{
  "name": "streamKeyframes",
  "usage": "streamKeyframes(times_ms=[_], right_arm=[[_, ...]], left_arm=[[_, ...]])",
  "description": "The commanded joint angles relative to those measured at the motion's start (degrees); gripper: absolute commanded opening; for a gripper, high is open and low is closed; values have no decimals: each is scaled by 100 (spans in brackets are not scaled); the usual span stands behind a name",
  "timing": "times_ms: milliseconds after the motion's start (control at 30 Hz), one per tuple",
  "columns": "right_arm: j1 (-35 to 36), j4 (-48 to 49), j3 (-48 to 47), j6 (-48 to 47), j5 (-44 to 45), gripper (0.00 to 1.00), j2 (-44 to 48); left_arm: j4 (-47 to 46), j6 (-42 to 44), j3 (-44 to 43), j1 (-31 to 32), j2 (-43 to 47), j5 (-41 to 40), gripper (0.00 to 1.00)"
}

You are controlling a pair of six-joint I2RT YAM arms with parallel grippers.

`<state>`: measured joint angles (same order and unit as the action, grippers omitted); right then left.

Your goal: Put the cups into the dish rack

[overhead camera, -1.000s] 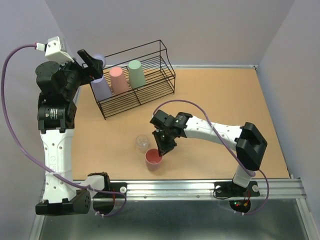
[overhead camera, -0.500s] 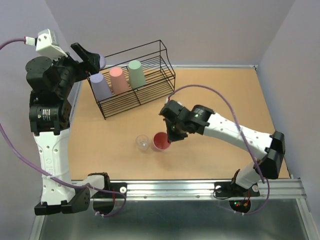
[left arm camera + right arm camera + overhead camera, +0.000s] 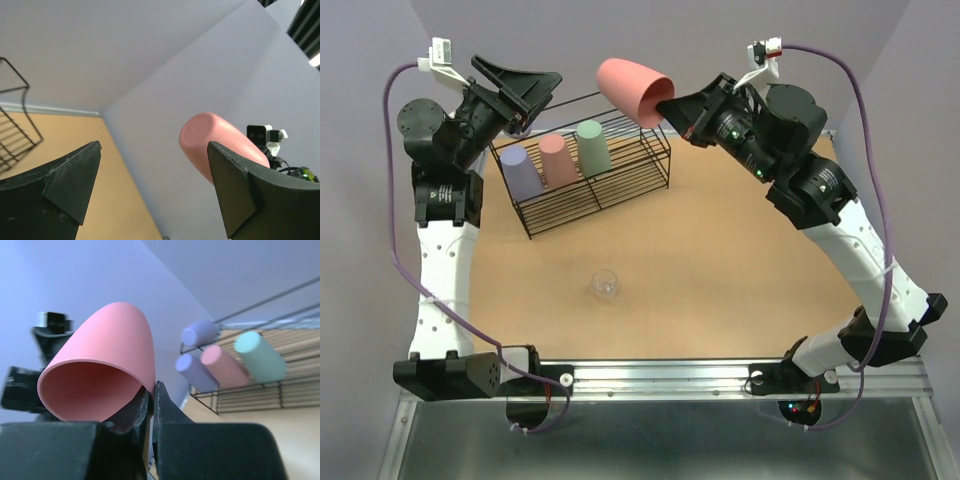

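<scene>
Right jaws pinched rim of salmon cup, cup held sideways in air above dish rack, 12 o'clock side. Left jaws gaped wide, empty, at rack's 10 o'clock. Clear cup on bench, rack's 6 o'clock.

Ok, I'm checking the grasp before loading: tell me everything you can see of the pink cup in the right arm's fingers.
The salmon-pink cup is a smooth, opaque, tapered tumbler, plastic-looking and empty. It is held in the air on its side, base toward the left gripper, mouth toward the right gripper, whose fingers pinch its rim, one inside, one outside. In the top view it overlaps the dish rack's far right corner; nothing else touches it.
</scene>
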<state>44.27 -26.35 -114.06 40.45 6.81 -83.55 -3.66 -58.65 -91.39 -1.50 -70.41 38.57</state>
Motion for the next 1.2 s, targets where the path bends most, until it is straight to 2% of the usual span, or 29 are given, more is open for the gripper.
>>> streamKeyframes(times_ms=[0, 167, 300, 533, 733, 800, 867, 900, 933, 967, 1000, 1033, 1100, 1133, 1167], right_arm=[[29, 1683, -309, -19, -900, 0, -363], [-50, 1879, -600, 42, -1410, 0, -768], [-33, 2124, -556, 235, -1621, 0, -961], [-68, 2432, -889, 481, -1999, 0, -1383], [-76, 2600, -715, 631, -2289, 0, -1480], [-77, 2791, -504, 657, -2289, 0, -1419], [-85, 2837, -416, 657, -2298, 0, -1401], [-77, 2872, -380, 658, -2315, 0, -1401], [-77, 2881, -328, 658, -2324, 0, -1384], [-77, 2890, -284, 675, -2342, 0, -1375], [-85, 2907, -249, 684, -2342, 0, -1366], [-85, 2907, -222, 675, -2351, 0, -1348], [-85, 2916, -82, 658, -2342, 1, -1287], [-94, 2907, -29, 614, -2325, 8, -1252], [-112, 2907, 137, 570, -2307, 37, -1165]], left_arm=[[-2225, -1780, 209, 27, 10, 924, 99], [-3769, -2991, 631, 88, -78, 1039, 99], [-4221, -3170, 649, 132, -148, 1048, 99], [-4477, -3205, 693, 308, -297, 1074, 99], [-4196, -2827, 772, 308, -342, 627, 97], [-4187, -2757, 755, 317, -342, 415, 90], [-4187, -2635, 711, 317, -377, 319, 77], [-4152, -2564, 650, 308, -385, 231, 62], [-4108, -2494, 606, 308, -420, 187, 52], [-4012, -2371, 562, 317, -447, 134, 26], [-3967, -2327, 457, 308, -473, 116, 9], [-3915, -2274, 395, 308, -552, 116, 0], [-3704, -1977, 219, 299, -657, 151, 0], [-3616, -1835, 10, 299, -771, 160, 0], [-3459, -1669, -97, 282, -842, 212, 0]])
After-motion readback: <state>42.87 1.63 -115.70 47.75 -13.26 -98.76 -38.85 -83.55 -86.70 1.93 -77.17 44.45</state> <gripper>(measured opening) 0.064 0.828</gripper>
